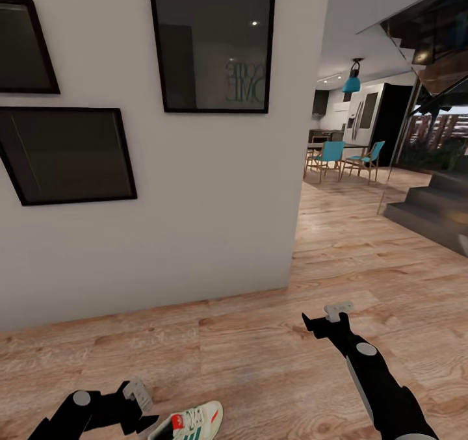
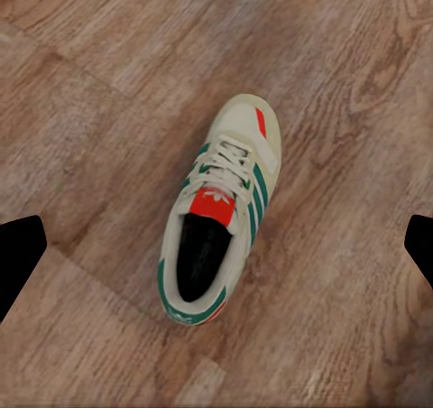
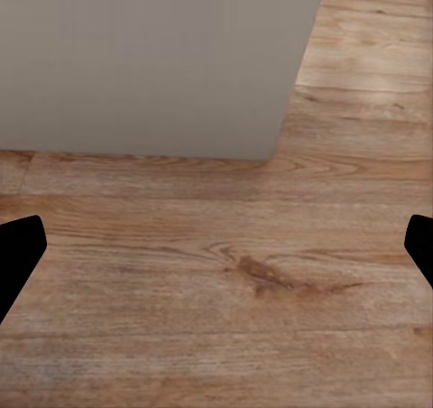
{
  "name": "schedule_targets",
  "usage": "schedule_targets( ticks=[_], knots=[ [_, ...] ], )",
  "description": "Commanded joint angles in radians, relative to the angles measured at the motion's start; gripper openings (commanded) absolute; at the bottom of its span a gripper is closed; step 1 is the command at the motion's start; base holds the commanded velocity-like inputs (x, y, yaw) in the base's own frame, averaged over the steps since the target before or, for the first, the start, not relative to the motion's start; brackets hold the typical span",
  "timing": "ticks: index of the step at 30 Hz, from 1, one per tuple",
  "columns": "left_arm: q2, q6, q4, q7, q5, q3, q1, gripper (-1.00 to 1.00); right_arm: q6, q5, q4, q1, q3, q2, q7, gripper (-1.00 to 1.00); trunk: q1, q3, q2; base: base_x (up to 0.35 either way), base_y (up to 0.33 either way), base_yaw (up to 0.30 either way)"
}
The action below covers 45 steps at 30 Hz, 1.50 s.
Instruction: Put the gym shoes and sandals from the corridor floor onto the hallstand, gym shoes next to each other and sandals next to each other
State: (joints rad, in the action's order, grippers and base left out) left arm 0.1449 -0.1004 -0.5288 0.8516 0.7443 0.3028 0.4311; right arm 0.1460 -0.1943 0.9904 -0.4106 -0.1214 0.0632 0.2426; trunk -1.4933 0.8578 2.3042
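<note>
- Hovering over one gym shoe [image 2: 221, 217], the left gripper [image 2: 216, 245] has its jaws released, dark fingertips wide to either side of the shoe and clear of it.
- Lying upright on the wooden floor [image 1: 273, 362], the shoe sits just beside the left gripper [image 1: 133, 404] and well out from the white wall [image 1: 214, 219].
- Likely best: descend straight, keep the shoe centred, and turn the wrist so the fingers close across its narrow sides near the laces.
- Held out near the wall's corner, the right gripper [image 1: 328, 320] looks released and empty.
</note>
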Motion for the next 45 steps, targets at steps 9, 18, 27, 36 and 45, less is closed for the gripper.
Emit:
schedule_targets(
  ticks=[9,18,27,36,45],
  knots=[
    [0.000,-0.006,0.000,0.001,0.006,0.007,0.015,1.00,0.004,-0.010,0.002,0.000,-0.004,-0.001,0.007,1.00,-0.034,0.036,0.064,0.000,0.000,0.000],
    [-0.007,-0.003,-0.002,0.002,0.006,0.005,0.038,1.00,0.004,-0.010,0.002,0.000,-0.004,-0.001,0.007,1.00,-0.069,0.077,0.127,0.000,0.000,0.000],
    [-0.008,-0.002,-0.002,0.002,0.008,-0.001,0.058,1.00,0.004,-0.010,0.002,0.000,-0.004,0.000,0.007,1.00,-0.103,0.120,0.190,0.000,0.000,0.000],
    [-0.008,0.000,-0.001,0.003,0.015,-0.002,0.105,1.00,0.004,-0.010,0.002,0.000,-0.004,0.000,0.007,1.00,-0.110,0.168,0.198,0.000,0.000,0.000],
    [-0.010,0.113,-0.002,0.007,0.014,-0.005,0.171,1.00,0.004,-0.010,0.002,0.000,-0.004,0.000,0.007,1.00,-0.114,0.217,0.200,0.000,0.000,0.000]
  ],
)
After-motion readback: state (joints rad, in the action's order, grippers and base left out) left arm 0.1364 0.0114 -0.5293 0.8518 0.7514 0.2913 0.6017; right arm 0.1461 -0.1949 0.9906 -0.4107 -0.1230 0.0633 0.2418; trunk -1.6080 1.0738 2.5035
